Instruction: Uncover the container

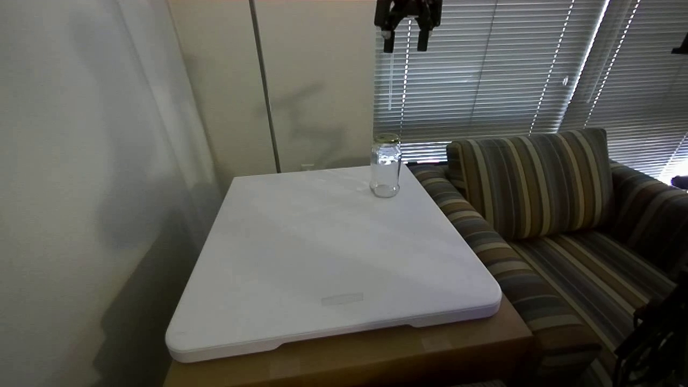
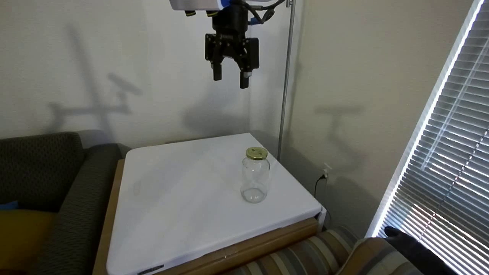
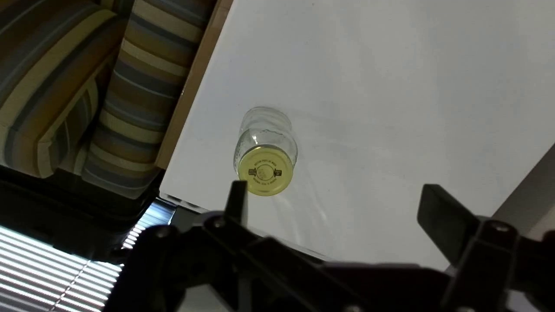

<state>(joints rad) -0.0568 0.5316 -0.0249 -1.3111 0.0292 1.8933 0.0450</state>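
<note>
Glass jar (image 2: pixel 255 177), clear and cylindrical, stands upright on the white surface (image 2: pixel 172 191), well below the pincer (image 2: pixel 230 83) in both exterior views. Yellow-gold lid (image 3: pixel 266 170) is seated on the jar's mouth, its printed face directed up toward the pincer; the jar is covered. Pincer condition: fingers (image 3: pixel 446 221) spread wide apart, tips pointing down, well clear of the lid. In the wrist view, the lid shows just beside a fingertip, off to that side of the pincer's midline. Surroundings: a brown base (image 1: pixel 387 348) supports the surface, below pincer level. A striped armchair (image 1: pixel 532 183) stands beside the surface, likewise below the pincer. Venetian blinds (image 1: pixel 484 80) hang behind the pincer in an exterior view. A grey pole (image 2: pixel 287 76) rises to the right of the pincer, and a dark upholstered seat (image 2: pixel 86 183) sits below and left of the pincer, in an exterior view.
</note>
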